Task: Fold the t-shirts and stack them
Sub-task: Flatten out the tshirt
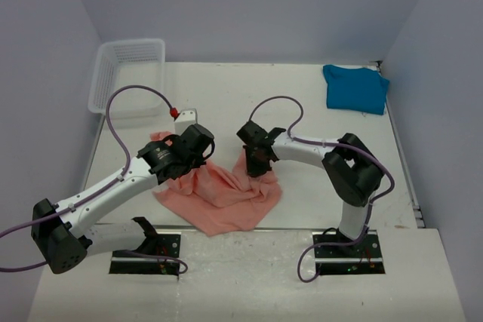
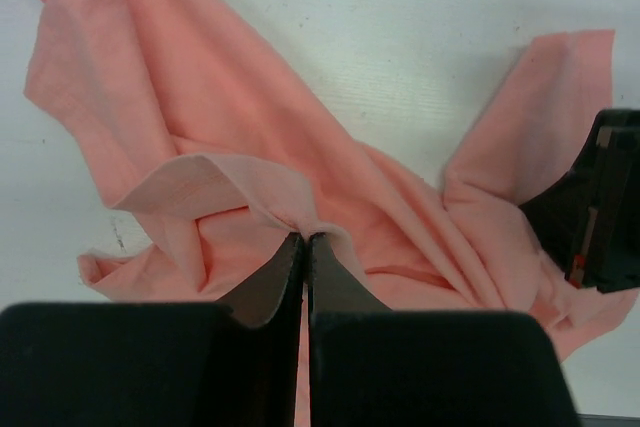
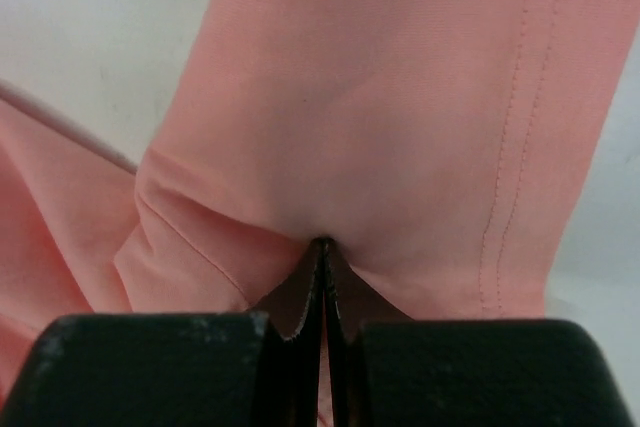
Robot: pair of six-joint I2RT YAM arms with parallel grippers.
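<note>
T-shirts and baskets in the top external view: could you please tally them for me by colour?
salmon-pink t-shirt: 1
teal-blue t-shirt: 1
white mesh basket: 1
Total: 3

Basket (image 1: 128, 73) far-left, teal shirt (image 1: 355, 88) far-right; open table (image 1: 249, 88) between.

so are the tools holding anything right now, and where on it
Both hold the salmon-pink cloth t-shirt: the left tool pinches a raised fold, the right tool a fold beside a stitched hem.
</note>
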